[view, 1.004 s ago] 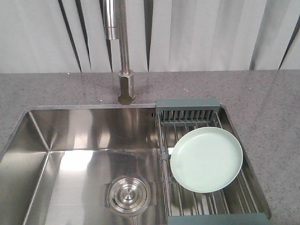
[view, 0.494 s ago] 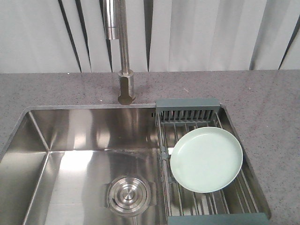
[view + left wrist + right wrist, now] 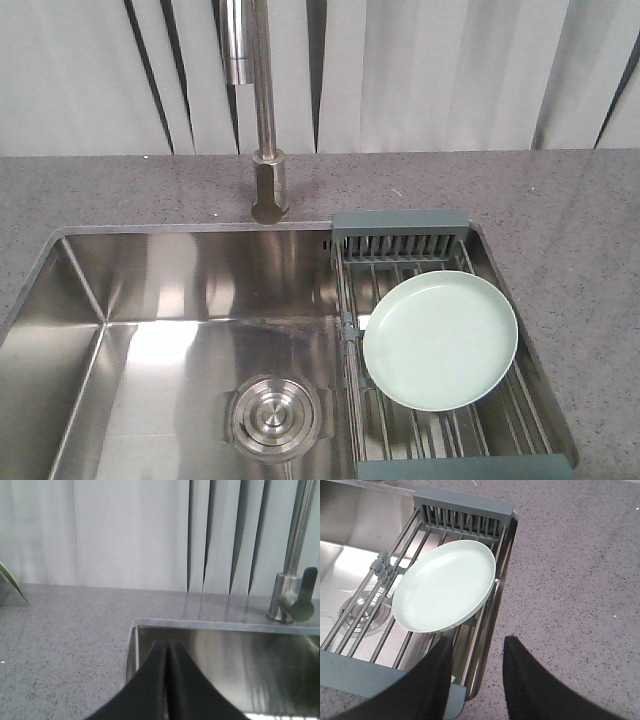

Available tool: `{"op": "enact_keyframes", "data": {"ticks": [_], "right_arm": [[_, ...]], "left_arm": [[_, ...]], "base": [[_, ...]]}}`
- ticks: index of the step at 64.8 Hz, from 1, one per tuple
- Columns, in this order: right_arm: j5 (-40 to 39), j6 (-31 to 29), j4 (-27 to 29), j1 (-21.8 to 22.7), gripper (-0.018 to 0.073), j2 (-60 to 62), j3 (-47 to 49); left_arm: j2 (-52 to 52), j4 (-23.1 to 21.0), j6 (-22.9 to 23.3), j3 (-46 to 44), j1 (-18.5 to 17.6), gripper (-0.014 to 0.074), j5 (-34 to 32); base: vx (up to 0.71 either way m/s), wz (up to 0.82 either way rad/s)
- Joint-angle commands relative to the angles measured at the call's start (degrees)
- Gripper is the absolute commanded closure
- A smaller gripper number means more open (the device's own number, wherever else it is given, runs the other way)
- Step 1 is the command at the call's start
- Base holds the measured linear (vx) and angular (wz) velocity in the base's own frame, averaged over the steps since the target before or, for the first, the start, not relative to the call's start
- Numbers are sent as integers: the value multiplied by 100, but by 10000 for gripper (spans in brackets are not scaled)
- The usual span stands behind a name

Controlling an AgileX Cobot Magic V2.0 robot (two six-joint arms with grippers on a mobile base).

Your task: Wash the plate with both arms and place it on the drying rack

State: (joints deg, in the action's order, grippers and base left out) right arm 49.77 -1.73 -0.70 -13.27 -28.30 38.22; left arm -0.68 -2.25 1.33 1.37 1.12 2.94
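1. Plate (image 3: 440, 340) is lying flat across the bars of the drying rack (image 3: 400, 232), face up, just in front of the rack's slotted end; you are looking at it resting there with nothing gripping it, which fits either the start of the job or its finish, and these views are not telling you which.
2. Your right gripper (image 3: 476, 672) is hovering just in front of the rack's near right corner, its two fingers spread apart and holding nothing, the plate's rim lying just beyond the fingertips.
3. Your left gripper (image 3: 167, 680) is pointing level toward the sink's (image 3: 70, 330) far-left corner, well away from the rack, its fingers pressed together on nothing.
4. Sink basin is holding no dishes: only the round drain (image 3: 275, 415) is sitting in its floor, left of the rack, and no water is coming from the tap (image 3: 262, 110) behind it.
5. Rack is bridging the sink's right end, carrying only the plate; its slots are standing unfilled.
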Motion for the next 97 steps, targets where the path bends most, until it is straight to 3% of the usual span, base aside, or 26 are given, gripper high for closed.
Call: {"op": "enact_keyframes", "data": {"ticks": [1,61,69,75,84,97], "right_arm": [[-359,2,-41,0,314,-31,139],[-359,2,-41,0,314,-31,139],[-407,8,-312,38,316,110,-33],[-678,8,-369,38,316,448,-451],[-1710,15,-431,56,316,985,-1286],[-3240,22,-60,523,393,1737,-2359]], "left_arm": [[-80,-19,-31,-132,-10,603,-600],[-80,-19,-31,-158,-10,603,-562],[-80,-19,-31,-158,-10,603,-562],[-80,-19,-31,-158,-10,603,-562],[-80,-19,-31,-158,-10,603,-562],[-80,-19,-31,-158,-10,603,-562]], "base": [[0,0],[0,0],[0,0],[0,0],[0,0],[0,0]]}}
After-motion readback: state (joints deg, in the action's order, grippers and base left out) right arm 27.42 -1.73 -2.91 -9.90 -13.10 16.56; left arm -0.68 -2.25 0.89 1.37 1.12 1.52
